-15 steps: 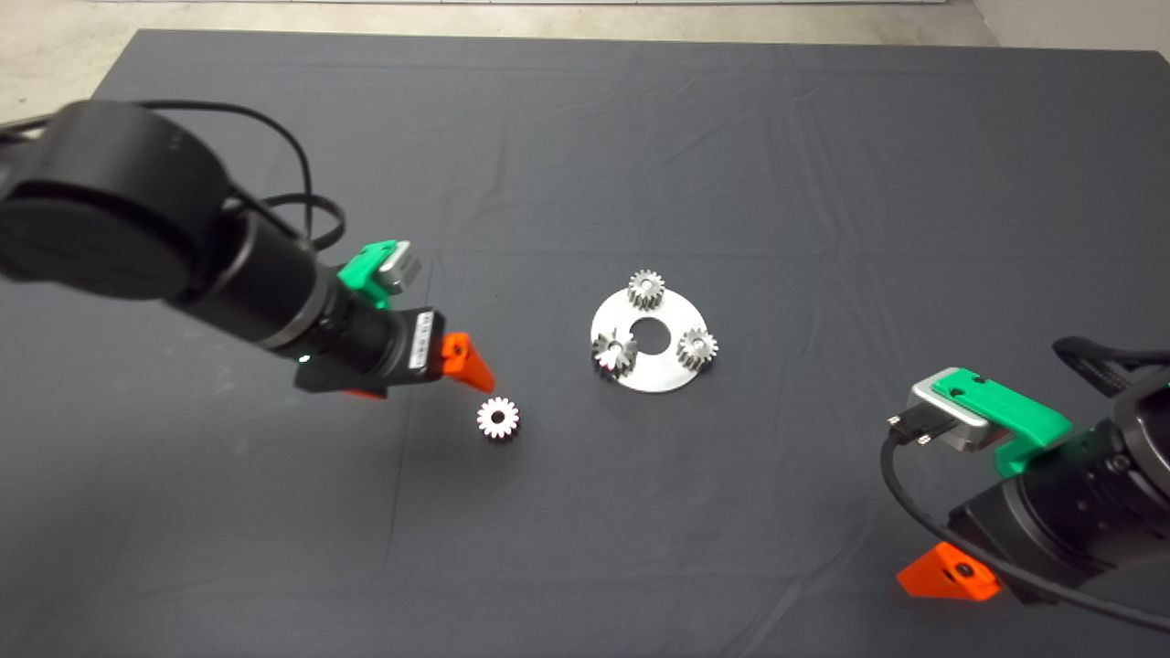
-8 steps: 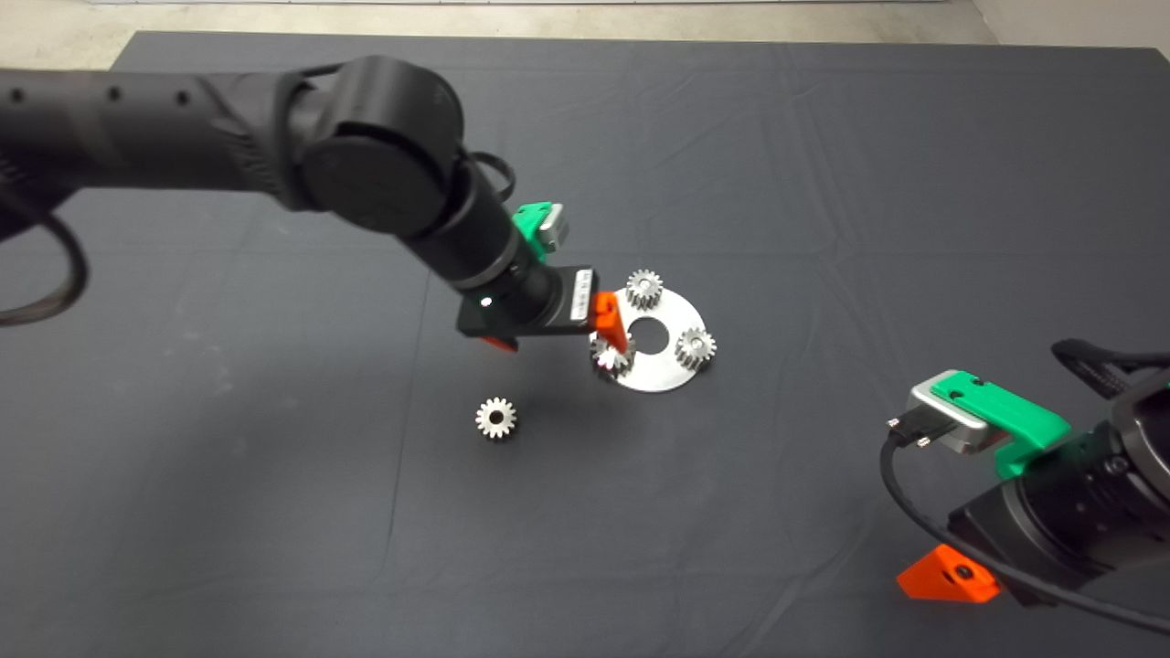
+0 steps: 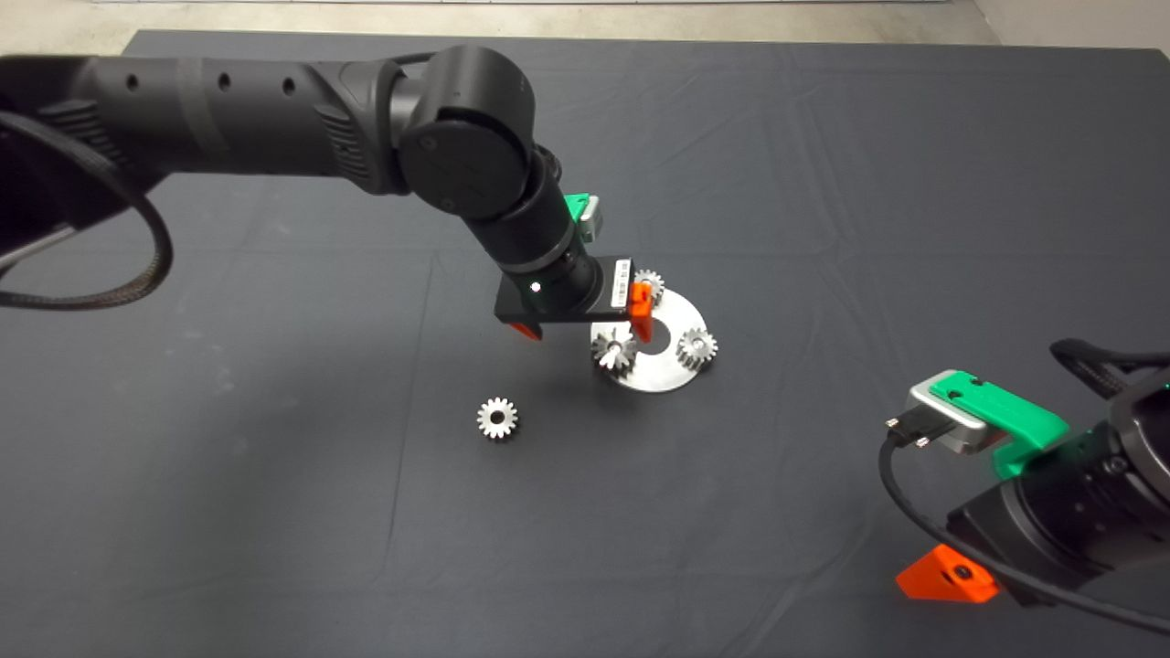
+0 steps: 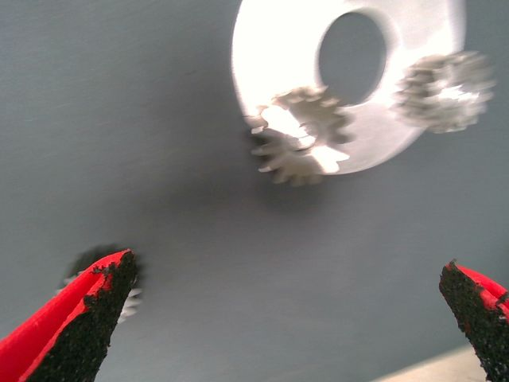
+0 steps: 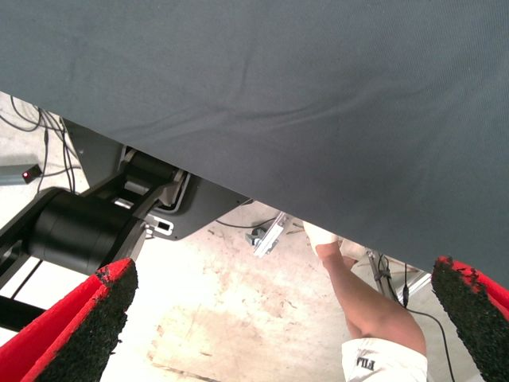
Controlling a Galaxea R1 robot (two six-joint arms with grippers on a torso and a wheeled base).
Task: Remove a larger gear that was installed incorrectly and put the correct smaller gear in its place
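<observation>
A round silver plate (image 3: 672, 313) lies mid-mat with three gears on it. The larger gear (image 3: 614, 350), darker with long pointed teeth, sits on the plate's near-left side; the left wrist view also shows this larger gear (image 4: 298, 147) on the plate (image 4: 274, 48). The smaller gear (image 3: 496, 418) lies loose on the mat, left of the plate. My left gripper (image 3: 585, 334) hovers open just above the plate's left edge, nothing between its fingers (image 4: 87, 318). My right gripper (image 3: 951, 576) is parked at the lower right, open in its wrist view (image 5: 278, 334).
Two pale gears (image 3: 699, 347) (image 3: 651, 281) stand on the plate's right and far sides, the far one partly behind a red finger. The right wrist view shows the mat's edge, floor, a robot base (image 5: 87, 227) and a person's leg (image 5: 362, 302).
My left arm swung right, from beside the loose smaller gear to over the plate's left edge. The gears and the right arm stayed put.
</observation>
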